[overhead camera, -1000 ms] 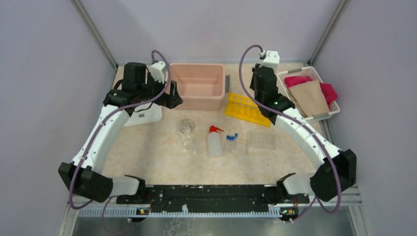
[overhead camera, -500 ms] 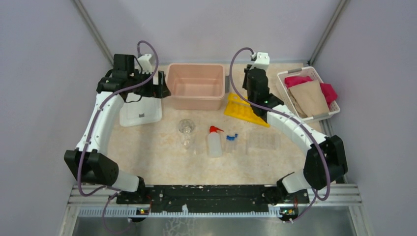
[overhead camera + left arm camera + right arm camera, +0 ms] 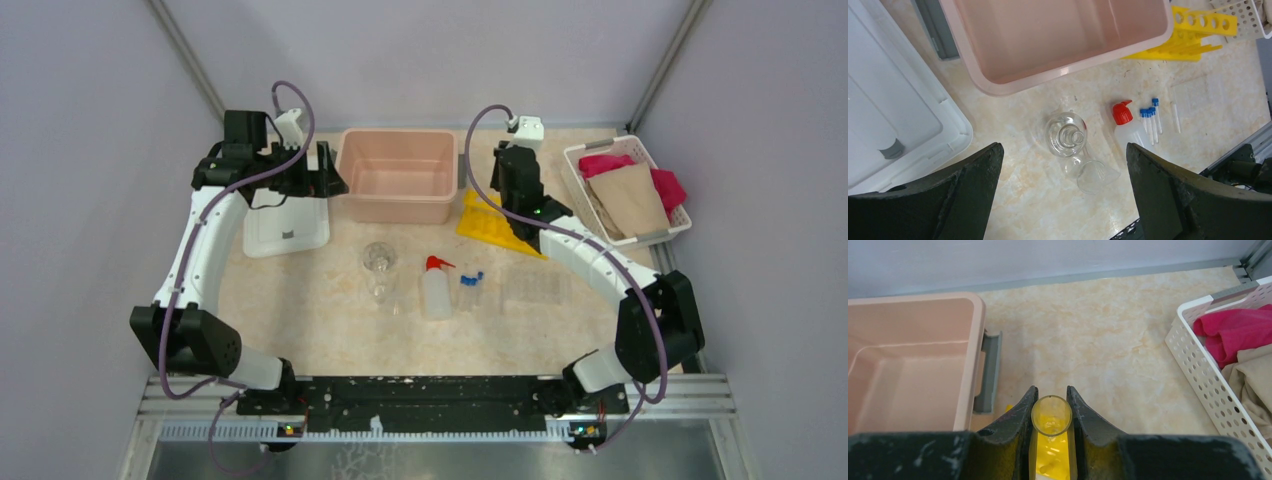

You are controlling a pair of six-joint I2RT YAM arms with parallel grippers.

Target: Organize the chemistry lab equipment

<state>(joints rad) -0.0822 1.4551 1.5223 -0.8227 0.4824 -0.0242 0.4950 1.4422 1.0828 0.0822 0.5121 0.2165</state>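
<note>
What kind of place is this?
Probably a little chemistry lab table: there's a clear glass flask, a white squeeze bottle with a red nozzle, and a yellow tube rack.

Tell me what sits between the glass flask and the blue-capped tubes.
The white squeeze bottle with the red nozzle sits between the flask and the tubes, as the top view shows.

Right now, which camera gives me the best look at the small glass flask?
The left wrist view: the flask sits near the frame's centre, seen large from above, neck and round body clear. The top external view shows it small and faint. The right wrist view does not show it.
</note>
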